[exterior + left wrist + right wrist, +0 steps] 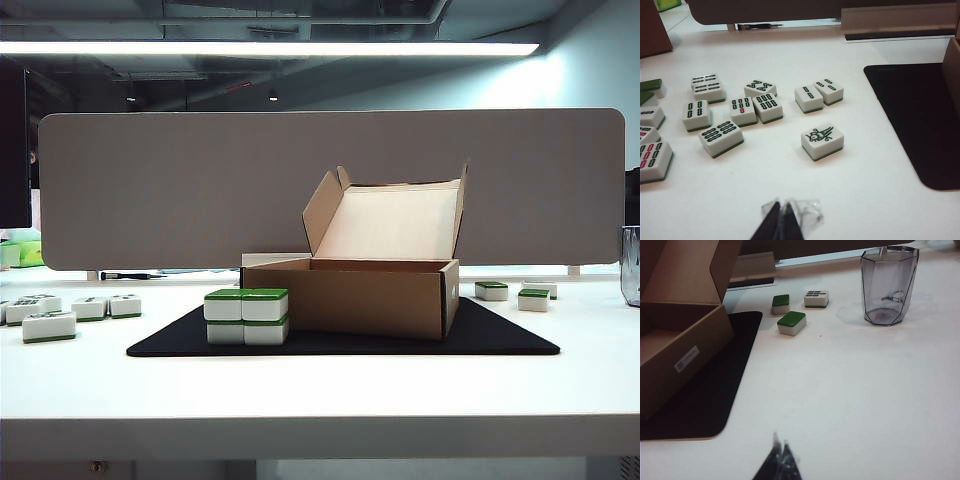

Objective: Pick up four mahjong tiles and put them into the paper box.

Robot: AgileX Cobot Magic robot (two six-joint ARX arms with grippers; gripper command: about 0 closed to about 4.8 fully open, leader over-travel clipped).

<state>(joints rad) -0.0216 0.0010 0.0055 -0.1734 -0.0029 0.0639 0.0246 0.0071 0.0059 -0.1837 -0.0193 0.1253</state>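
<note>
The paper box (370,295) stands open on a black mat (500,335), lid flap raised, with a white label on its side (686,359). In front of its left end, mahjong tiles (246,316) form a small block, two wide and two high, green faces up. The box's inside is hidden in the exterior view. My left gripper (781,207) hangs shut and empty over bare table, short of several loose tiles such as the bird tile (822,141). My right gripper (780,445) is also shut and empty, to the right of the box (685,345). Neither gripper shows in the exterior view.
Loose tiles lie at far left (50,325) and three more right of the mat (791,323). A clear glass cup (888,285) stands at the far right. A grey partition board (330,180) closes off the back. A pen (760,25) lies under it.
</note>
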